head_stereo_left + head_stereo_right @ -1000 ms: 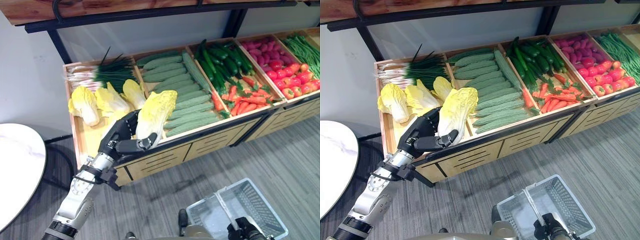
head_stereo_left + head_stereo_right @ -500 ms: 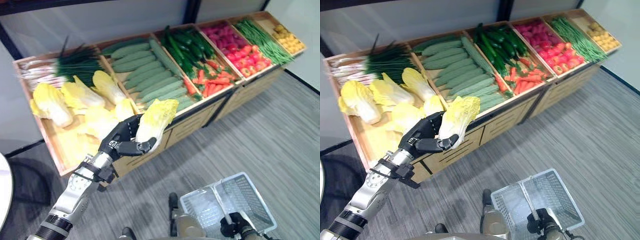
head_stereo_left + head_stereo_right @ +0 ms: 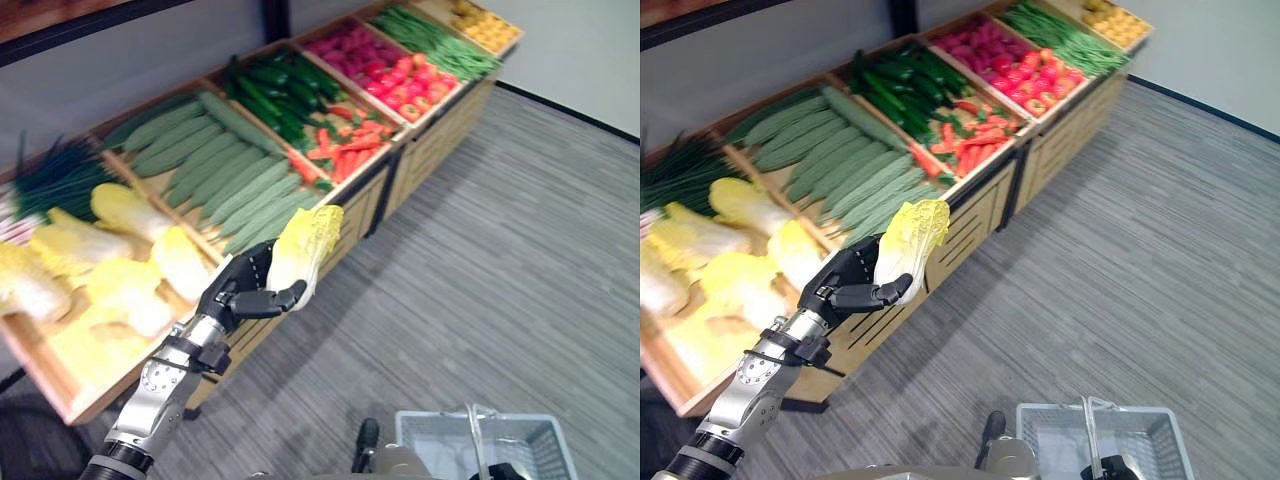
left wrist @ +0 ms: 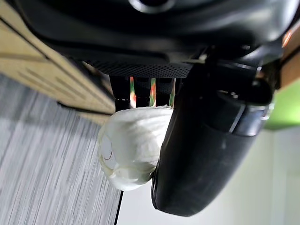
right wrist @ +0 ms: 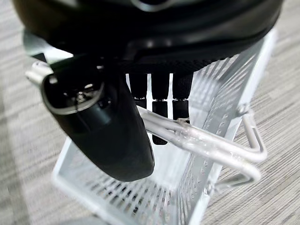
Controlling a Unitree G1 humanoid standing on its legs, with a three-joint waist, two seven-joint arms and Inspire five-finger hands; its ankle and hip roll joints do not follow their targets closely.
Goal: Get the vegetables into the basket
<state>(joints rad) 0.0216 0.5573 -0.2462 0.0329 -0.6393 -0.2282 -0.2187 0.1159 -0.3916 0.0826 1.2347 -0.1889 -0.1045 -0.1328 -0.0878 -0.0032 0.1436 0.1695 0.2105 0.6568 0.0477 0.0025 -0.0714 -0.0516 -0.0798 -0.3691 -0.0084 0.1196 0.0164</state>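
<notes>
Left hand: the left hand [image 3: 240,292] is sitting at centre-left of the left eye view, fingers and thumb curling round a napa cabbage [image 3: 303,248] and holding it in the air; in the left wrist view the cabbage's pale base [image 4: 131,145] is showing between fingers and thumb.

Napa cabbage: it is being held just in front of the display stand [image 3: 350,215], over the front edge of the stand, leafy yellow tip pointing up and right, well apart from the basket.

Right hand: the right hand [image 5: 112,122] is curling its fingers round the wire handle [image 5: 206,145] of the basket [image 3: 520,450], as the right wrist view is showing.

Basket: the white mesh basket is hanging at the bottom right of the eye views, above the grey floor [image 3: 500,250], holding nothing that can be seen.

Display stand: wooden bins are running from lower left to upper right, carrying more napa cabbages [image 3: 120,270], spring onions [image 3: 55,175], pale green gourds [image 3: 220,170], dark cucumbers [image 3: 275,90], carrots [image 3: 345,145], red vegetables [image 3: 385,70] and green beans [image 3: 425,30].
</notes>
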